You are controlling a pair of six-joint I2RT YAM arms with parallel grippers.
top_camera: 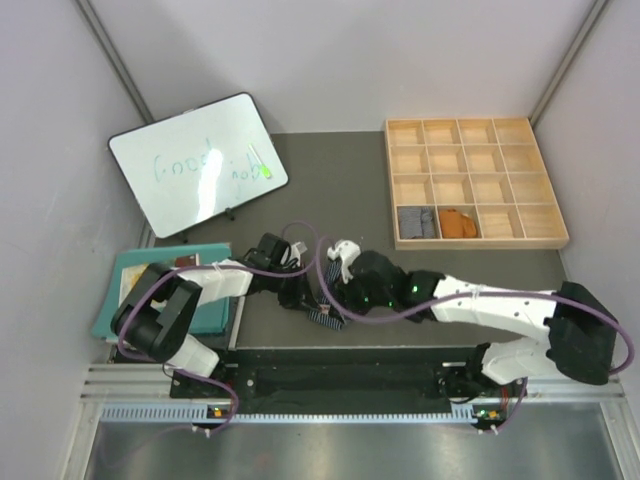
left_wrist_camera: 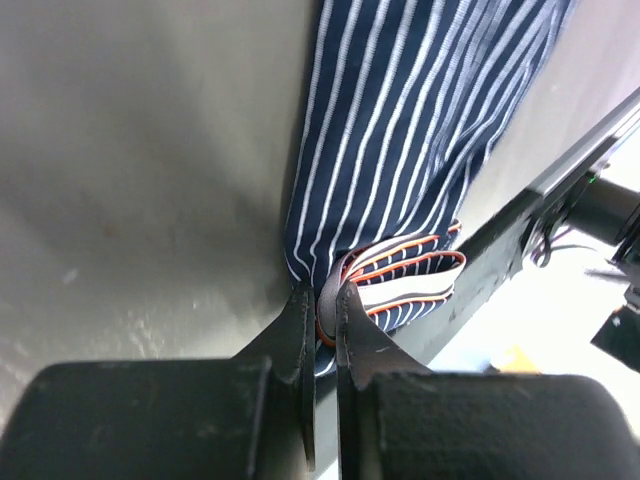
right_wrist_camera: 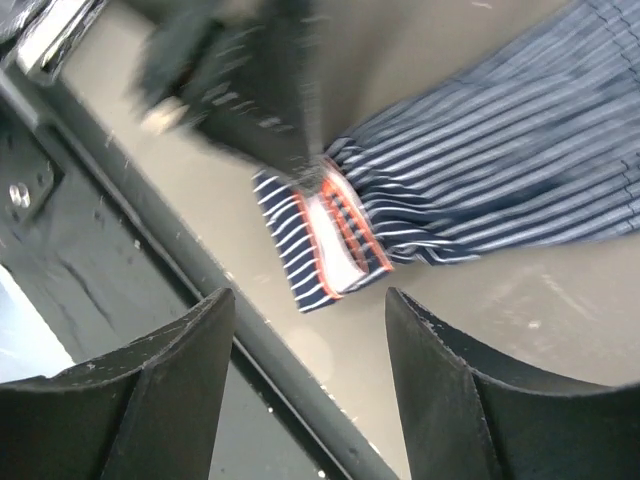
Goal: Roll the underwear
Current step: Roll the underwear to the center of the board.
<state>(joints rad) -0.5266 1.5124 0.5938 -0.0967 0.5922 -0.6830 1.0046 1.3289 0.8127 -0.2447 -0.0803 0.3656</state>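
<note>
The dark navy white-striped underwear lies on the grey table near its front edge; its orange-edged waistband is folded over. In the top view only a small part of it shows between the two grippers. My left gripper is shut on the folded waistband; from above it sits at the cloth's left. My right gripper is open and empty, hovering just above the waistband end; in the top view it is beside the left one. The grey pair and the rust-orange pair sit in the wooden tray.
The tray of square compartments stands at the back right. A tilted whiteboard stands at the back left. A teal mat lies under the left arm. The table's dark front rail runs close beside the underwear.
</note>
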